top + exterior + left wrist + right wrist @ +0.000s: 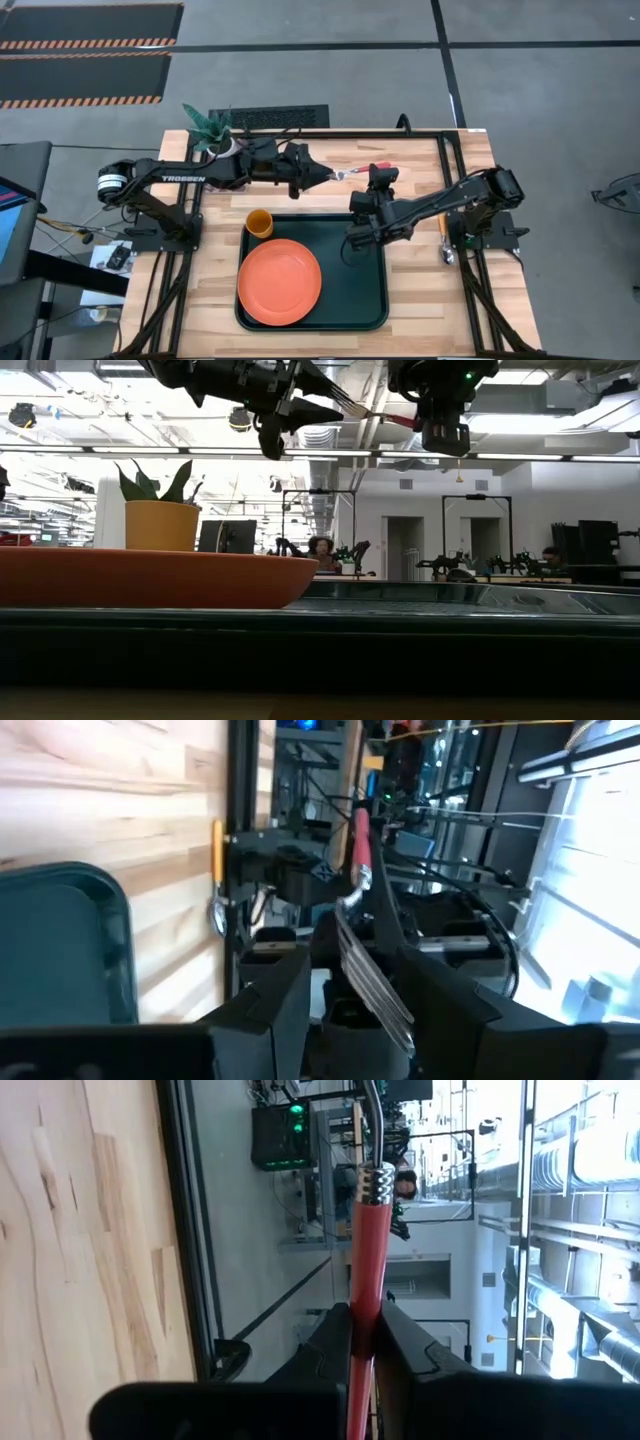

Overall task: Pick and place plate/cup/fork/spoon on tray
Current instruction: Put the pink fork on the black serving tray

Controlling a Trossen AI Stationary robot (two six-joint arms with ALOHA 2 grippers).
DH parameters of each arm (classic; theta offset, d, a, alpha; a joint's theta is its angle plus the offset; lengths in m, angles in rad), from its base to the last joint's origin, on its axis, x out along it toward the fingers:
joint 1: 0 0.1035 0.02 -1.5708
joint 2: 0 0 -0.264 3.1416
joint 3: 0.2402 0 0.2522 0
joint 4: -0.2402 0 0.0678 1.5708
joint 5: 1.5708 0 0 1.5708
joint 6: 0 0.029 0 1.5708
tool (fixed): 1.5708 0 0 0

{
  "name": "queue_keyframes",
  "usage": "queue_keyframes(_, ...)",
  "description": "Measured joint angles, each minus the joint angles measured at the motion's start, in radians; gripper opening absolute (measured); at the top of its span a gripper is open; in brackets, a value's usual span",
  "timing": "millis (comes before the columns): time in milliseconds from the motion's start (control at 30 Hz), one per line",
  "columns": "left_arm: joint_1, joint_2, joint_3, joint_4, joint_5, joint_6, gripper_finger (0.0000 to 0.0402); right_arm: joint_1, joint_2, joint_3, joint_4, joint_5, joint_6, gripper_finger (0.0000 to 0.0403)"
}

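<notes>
Fork (pixel 352 172) hung above the table's far edge — right gripper (pixel 378 176) clenched its red handle, left gripper (pixel 322 175) straddled the tines, not clamped.

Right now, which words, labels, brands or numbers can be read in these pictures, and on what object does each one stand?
"TROSSEN": white letters on the left arm, seen in the high view.
Nothing else is readable: the tray, plate and cup show no print, and any signs in the room behind are too small to read.

"TROSSEN" in white on the left arm (pixel 180 179)
</notes>
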Motion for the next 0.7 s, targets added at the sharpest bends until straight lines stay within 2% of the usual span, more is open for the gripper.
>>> queue_keyframes(300, 0.000, 0.010, 0.000, 0.002, 0.043, -0.030, 0.0135, 0.000, 0.001, 0.000, 0.007, -0.004, -0.003, 0.0035)
queue_keyframes(533, 0.000, 0.010, 0.000, 0.004, 0.050, -0.022, 0.0133, 0.000, 0.001, 0.000, 0.079, -0.003, -0.100, 0.0036)
queue_keyframes(700, 0.000, 0.010, 0.000, 0.004, 0.078, -0.015, 0.0097, -0.001, 0.001, 0.000, 0.120, -0.003, -0.166, 0.0039)
